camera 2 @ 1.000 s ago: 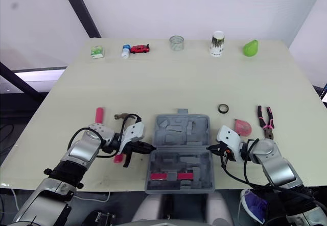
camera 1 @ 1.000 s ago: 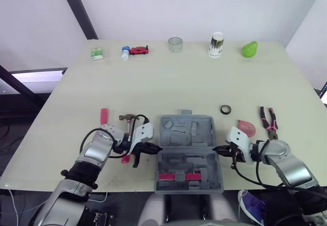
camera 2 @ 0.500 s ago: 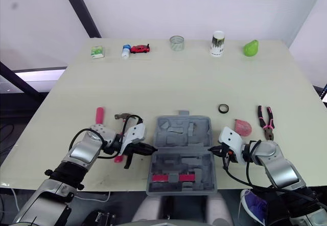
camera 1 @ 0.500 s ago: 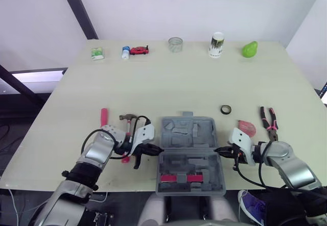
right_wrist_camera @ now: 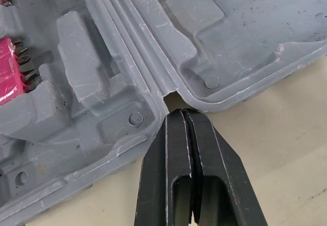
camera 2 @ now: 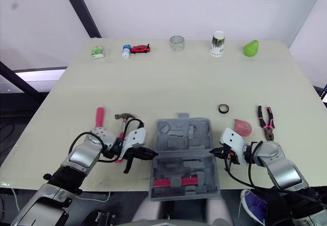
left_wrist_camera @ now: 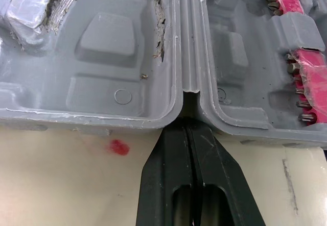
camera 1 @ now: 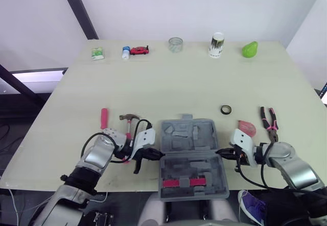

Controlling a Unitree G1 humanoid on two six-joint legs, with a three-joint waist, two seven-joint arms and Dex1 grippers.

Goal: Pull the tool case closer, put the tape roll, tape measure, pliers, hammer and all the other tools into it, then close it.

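The tool case lies open at the middle of the worktop's near edge, its near rim projecting past that edge. A red bit strip sits in the near half.

The left gripper has its fingers pressed together and holds nothing. Its tips sit in the hinge notch on the case's left side. The right gripper is likewise closed and empty, with its tips at the hinge notch on the right side.

The hammer lies just beyond the left gripper, with a pink-handled tool beside it towards the left edge. The tape measure lies just beyond the right gripper, and the pliers lie near it towards the right edge. The tape roll sits a little farther in, apart from the case.

The middle of the worktop is open.

Along the far edge, from left to right, stand a green box, a small bottle, a red toy car, a clear cup, a paper cup and a green pear-shaped object, all well apart from the case.
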